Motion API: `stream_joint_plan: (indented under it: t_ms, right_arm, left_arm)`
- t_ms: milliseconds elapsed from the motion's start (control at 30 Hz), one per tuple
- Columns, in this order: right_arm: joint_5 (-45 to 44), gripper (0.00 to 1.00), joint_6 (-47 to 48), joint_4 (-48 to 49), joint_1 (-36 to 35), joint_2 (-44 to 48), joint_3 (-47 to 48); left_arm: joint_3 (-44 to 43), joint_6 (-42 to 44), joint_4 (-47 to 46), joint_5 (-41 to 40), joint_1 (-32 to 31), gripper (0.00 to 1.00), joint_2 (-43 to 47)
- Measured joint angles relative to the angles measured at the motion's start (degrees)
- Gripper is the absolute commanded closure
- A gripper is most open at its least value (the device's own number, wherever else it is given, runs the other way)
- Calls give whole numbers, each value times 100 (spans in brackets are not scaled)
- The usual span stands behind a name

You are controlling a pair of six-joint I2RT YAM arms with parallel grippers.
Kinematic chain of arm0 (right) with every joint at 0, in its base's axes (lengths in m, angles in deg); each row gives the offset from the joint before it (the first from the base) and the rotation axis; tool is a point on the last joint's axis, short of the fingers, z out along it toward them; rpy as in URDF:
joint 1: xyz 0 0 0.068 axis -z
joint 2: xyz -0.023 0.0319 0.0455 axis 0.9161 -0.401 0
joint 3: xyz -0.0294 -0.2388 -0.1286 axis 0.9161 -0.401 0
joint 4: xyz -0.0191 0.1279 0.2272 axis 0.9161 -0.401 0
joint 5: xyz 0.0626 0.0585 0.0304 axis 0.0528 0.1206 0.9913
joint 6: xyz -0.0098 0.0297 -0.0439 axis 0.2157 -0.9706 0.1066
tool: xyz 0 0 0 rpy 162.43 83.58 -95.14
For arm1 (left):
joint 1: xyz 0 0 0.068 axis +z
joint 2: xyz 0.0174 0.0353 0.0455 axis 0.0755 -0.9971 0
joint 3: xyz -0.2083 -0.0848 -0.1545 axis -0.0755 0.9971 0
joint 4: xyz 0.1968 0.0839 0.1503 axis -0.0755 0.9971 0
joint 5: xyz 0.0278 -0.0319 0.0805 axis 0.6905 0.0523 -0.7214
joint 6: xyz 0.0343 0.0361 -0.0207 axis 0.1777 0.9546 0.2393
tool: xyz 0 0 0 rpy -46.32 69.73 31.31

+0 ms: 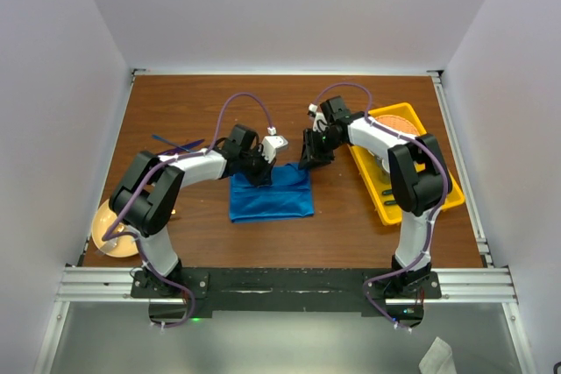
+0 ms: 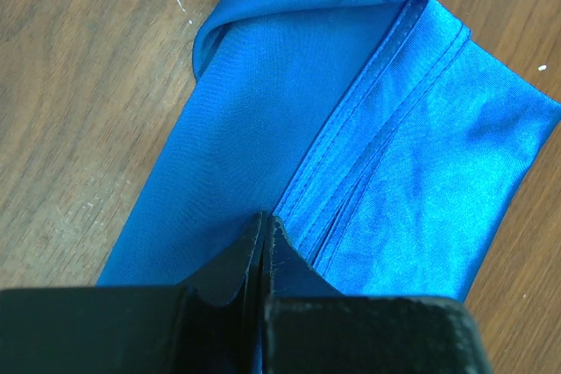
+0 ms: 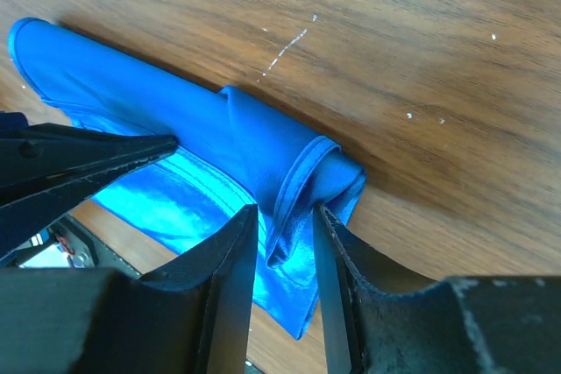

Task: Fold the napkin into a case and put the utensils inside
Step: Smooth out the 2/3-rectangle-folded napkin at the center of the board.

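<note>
1 napkin [image 1: 271, 200], 1 yel tray [image 1: 383, 210], 2 plates [image 1: 110, 236] [image 1: 396, 120].

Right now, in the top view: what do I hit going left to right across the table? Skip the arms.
Tan plate at the near left edge → blue and purple utensils → folded blue napkin in the middle → yellow tray on the right.

You're looking at a brown wooden table [image 1: 263, 243] boxed in by plain white walls [image 1: 289, 6], evenly lit.
</note>
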Motion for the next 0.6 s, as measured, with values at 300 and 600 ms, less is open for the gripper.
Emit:
stream_joint_plan:
  t_ms: [300,600]
  right_arm:
    - [-81,64,-85,-2,28,0,44]
    - [-326,63,-114,4,70,0,94]
  left_arm:
    - [2,-2,-2,0,0,100,0]
    - [2,-2,-2,0,0,100,0]
